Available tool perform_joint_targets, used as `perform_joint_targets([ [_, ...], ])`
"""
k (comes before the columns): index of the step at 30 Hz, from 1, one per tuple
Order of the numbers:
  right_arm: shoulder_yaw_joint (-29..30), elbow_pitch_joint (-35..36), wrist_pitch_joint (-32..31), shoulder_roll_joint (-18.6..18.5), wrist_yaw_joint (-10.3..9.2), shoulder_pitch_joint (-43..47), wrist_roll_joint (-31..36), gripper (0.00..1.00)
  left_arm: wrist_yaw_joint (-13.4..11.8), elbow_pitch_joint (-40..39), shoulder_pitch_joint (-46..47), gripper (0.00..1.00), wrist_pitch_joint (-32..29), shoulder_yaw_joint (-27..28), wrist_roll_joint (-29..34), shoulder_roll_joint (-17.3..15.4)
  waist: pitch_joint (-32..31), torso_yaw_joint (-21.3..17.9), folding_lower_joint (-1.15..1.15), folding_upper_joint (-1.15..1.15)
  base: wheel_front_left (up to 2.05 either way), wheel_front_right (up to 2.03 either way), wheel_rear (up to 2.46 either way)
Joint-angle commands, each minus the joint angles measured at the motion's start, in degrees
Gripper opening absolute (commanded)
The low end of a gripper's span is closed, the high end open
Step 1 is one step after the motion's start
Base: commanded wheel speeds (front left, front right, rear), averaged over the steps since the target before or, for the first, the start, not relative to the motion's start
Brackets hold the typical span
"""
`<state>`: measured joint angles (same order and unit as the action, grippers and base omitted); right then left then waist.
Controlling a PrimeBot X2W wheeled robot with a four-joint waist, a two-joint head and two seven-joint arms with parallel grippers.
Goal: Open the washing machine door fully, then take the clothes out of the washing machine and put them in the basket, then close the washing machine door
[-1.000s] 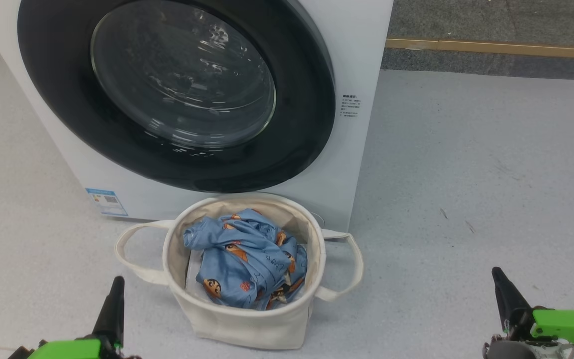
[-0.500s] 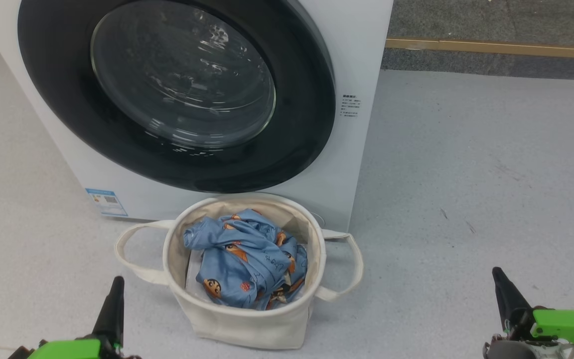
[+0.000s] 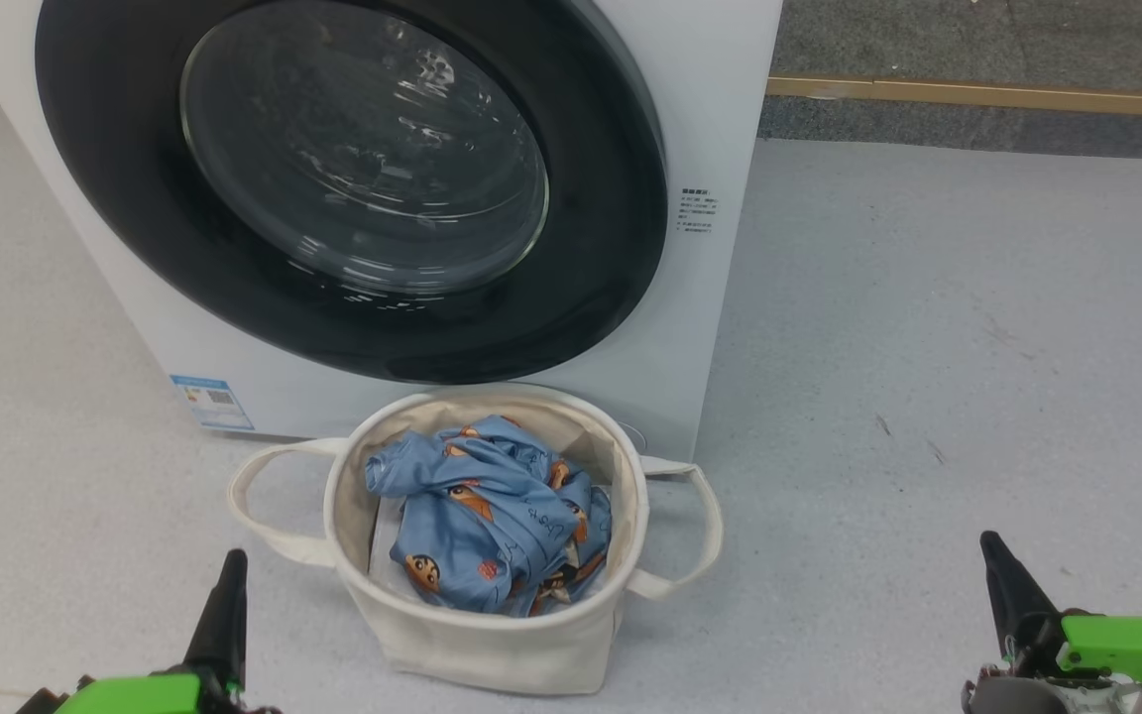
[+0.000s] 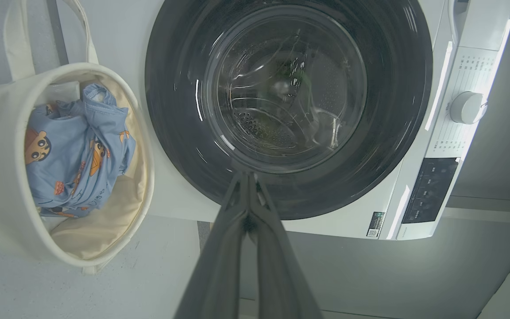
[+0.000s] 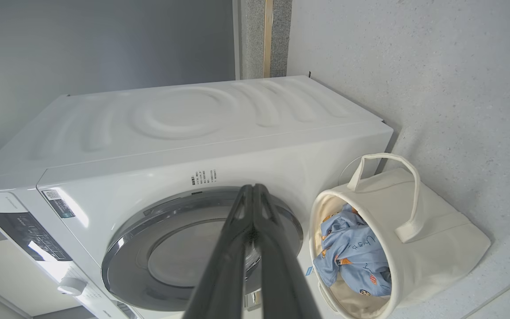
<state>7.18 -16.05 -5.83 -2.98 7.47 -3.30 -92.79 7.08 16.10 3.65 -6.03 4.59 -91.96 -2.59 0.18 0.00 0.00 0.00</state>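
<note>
Clothes, light blue with cartoon prints, lie bunched inside the cream canvas basket. The basket stands on the grey floor just in front of the white washing machine. The washing machine door, a black ring around domed glass, sits shut against the front. The left end effector and right end effector hover low on either side of the basket, each with fingers pressed together, holding nothing.
</note>
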Motion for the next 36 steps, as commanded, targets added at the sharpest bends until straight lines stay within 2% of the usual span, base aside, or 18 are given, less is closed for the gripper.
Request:
perform_joint_targets([
  [1,-1.00,2.04,-0.38,-0.17,0.02,-2.85,0.34,0.00,0.41,-2.06,2.54,0.00,-0.46,1.93,-0.21,-0.29,0.00,0.00,0.00,0.00,0.00,0.00,0.00],
  [36,-0.83,2.03,-0.52,-0.06,0.02,-2.87,0.48,0.00,0.41,-2.06,2.54,0.00,-0.46,1.93,-0.21,-0.29,0.00,0.00,0.00,0.00,0.00,0.00,0.00],
])
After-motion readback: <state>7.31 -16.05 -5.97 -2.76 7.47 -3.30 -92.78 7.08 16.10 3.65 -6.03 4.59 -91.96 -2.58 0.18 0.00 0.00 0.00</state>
